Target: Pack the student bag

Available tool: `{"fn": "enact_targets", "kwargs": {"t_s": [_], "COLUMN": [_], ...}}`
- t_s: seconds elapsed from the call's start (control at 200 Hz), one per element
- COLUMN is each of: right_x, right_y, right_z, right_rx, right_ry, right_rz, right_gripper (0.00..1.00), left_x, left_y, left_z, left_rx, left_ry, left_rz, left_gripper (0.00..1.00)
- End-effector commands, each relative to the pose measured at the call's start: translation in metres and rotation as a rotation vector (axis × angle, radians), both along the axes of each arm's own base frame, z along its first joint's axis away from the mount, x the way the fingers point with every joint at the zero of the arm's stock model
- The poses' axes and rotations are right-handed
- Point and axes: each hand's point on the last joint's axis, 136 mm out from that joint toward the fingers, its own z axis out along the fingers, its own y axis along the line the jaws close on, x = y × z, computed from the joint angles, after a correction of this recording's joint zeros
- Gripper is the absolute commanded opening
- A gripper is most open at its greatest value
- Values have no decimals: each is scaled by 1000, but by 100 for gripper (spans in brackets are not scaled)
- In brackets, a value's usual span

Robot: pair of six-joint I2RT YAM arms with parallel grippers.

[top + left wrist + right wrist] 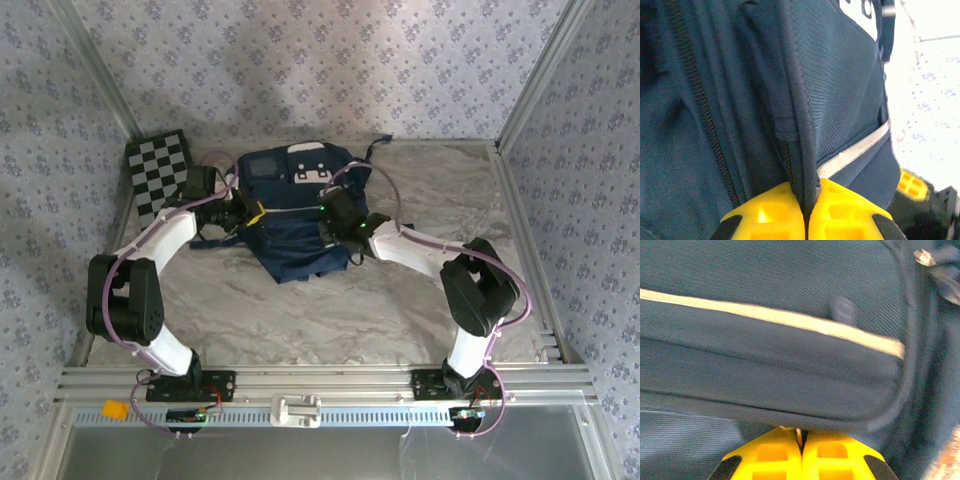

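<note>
On table [400, 310]: 1 student bag [295, 215], prob. nipped by L pincer [806, 200], R pincer [801, 437].

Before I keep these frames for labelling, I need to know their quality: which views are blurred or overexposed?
Top external: sharp and evenly lit, the student bag clear. Left wrist: fabric weave crisp, but the wallpaper at right is washed out to near white. Right wrist: blurred throughout, the white trim stripe smeared.

Your student bag [295, 215] is matt navy woven cloth, finely ribbed; the left gripper [805, 210] has fingers [765, 215] of smooth yellow plastic; the near frame rail [300, 385] is brushed metal.
</note>
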Motion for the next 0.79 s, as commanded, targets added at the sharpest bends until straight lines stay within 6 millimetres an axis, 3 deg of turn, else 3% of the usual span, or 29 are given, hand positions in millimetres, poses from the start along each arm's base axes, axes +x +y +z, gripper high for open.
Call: {"fn": "enact_targets", "kwargs": {"t_s": [0.0, 0.07, 0.14, 0.24, 0.305, 0.415, 0.5, 0.58, 0.65, 0.79], "right_x": [3, -5, -12, -13, -9, -7, -6, -6, -5, -4], "right_y": [-49, -14, 27, 60, 70, 72, 70, 68, 66, 66], "right_z": [-3, -2, -1, 5, 6, 7, 5, 3, 3, 1], "right_rx": [-123, -52, 30, 92, 127, 117, 118, 112, 115, 112], "right_ry": [11, 26, 53, 41, 64, 48, 57, 59, 52, 52], "right_rz": [-103, -12, 64, 94, 87, 77, 77, 76, 67, 63], "right_gripper": [0, 0, 0, 0, 0, 0, 0, 0, 0, 0], "left_x": [34, 55, 66, 60, 46, 14, 10, 17, 16, 14], "left_y": [33, 33, 42, 48, 33, -19, -48, -61, -66, -68], "left_z": [21, 19, 25, 51, 55, 56, 54, 36, 7, -17], "left_rx": [148, 187, 185, 64, -32, -93, -112, -170, -208, -249], "left_ry": [-144, -173, -192, -228, -197, -154, -120, -51, 51, 124], "left_rz": [-69, -128, -107, 25, 110, 140, 174, 245, 319, 413], "left_gripper": [0, 0, 33, 57, 70, 76, 80, 79, 78, 73]}}
